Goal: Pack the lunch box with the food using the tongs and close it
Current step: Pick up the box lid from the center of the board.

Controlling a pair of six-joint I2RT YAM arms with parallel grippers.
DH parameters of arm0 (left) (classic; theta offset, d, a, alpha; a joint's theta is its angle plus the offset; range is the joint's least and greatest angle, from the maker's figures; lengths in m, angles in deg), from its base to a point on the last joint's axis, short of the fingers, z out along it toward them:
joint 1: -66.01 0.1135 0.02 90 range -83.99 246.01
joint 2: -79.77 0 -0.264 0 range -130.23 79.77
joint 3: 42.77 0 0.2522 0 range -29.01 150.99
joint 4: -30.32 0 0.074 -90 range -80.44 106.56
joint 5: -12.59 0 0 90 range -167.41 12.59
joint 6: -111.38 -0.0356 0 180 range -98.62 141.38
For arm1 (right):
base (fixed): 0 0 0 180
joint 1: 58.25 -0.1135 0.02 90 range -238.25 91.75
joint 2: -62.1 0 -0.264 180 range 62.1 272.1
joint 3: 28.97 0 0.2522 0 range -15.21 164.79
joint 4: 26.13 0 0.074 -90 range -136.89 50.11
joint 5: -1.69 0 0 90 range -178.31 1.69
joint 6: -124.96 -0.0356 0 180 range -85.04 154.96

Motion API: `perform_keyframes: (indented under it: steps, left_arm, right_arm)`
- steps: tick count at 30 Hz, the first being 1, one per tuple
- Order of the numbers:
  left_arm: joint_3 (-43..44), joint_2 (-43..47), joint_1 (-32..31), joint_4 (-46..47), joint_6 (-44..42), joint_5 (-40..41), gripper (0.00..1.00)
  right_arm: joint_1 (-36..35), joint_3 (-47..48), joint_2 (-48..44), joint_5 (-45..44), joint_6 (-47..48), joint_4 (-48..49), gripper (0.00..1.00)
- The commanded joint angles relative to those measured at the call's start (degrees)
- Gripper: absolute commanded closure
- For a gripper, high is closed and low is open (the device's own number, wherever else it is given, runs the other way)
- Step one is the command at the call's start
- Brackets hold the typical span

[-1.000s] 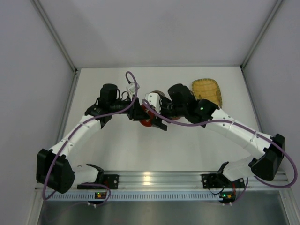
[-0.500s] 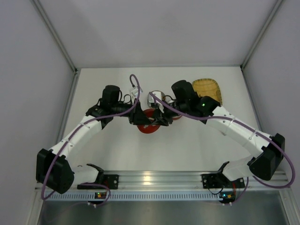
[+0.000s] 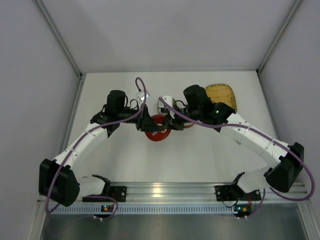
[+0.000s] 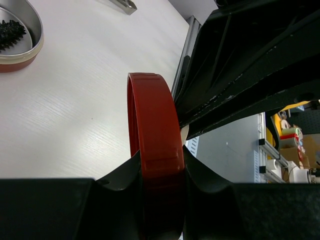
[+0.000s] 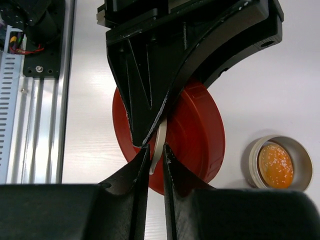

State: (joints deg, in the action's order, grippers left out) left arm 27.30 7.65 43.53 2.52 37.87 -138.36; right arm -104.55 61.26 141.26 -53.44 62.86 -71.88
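My left gripper (image 4: 160, 162) is shut on the rim of a round red lid (image 4: 152, 115), holding it on edge above the table; the top view has the lid (image 3: 159, 131) between both arms. My right gripper (image 5: 156, 150) has its jaws pressed on a thin white strip (image 5: 159, 142) standing off the lid's (image 5: 200, 130) face. The black food (image 4: 11, 30) lies in a round tin (image 4: 30, 47) at the left wrist view's top left. The orange food (image 5: 276, 165) sits in another tin (image 5: 305, 165). A silvery metal tip (image 4: 125, 5), perhaps the tongs, shows at the top edge.
The yellow woven tray (image 3: 221, 96) lies at the back right, behind the right arm. White walls enclose the table on three sides. An aluminium rail (image 3: 170, 192) carrying both arm bases runs along the near edge.
My right gripper went from wide open to shut on the lid's white strip, staying nearly in place. The left gripper kept its hold on the red lid.
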Motion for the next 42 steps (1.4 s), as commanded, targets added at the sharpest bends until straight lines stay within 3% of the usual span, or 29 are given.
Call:
perform_keyframes:
  steps: [1,2,4,22,42]
  left_arm:
    - [0.38,1.8,2.18,12.37,4.25,2.15,1.0]
    - [0.2,1.89,2.09,12.72,4.69,2.15,1.0]
    - [-0.15,1.98,2.09,13.42,5.04,1.97,1.0]
    - [-4.11,3.91,3.85,26.69,15.49,0.39,1.0]
    - [-6.13,4.7,4.37,32.76,19.81,-1.01,1.0]
  right_arm:
    - [-0.63,-2.02,-1.02,2.93,-1.8,-2.99,0.88]
    - [-0.72,-2.2,-0.93,2.57,-1.8,-3.08,0.96]
    - [-0.72,-2.63,-1.28,1.17,-1.88,-2.91,1.0]
    - [-0.63,-4.04,0.47,4.68,-4.52,-3.78,1.0]
    - [0.33,-5.1,1.97,7.39,-4.0,-5.1,0.92]
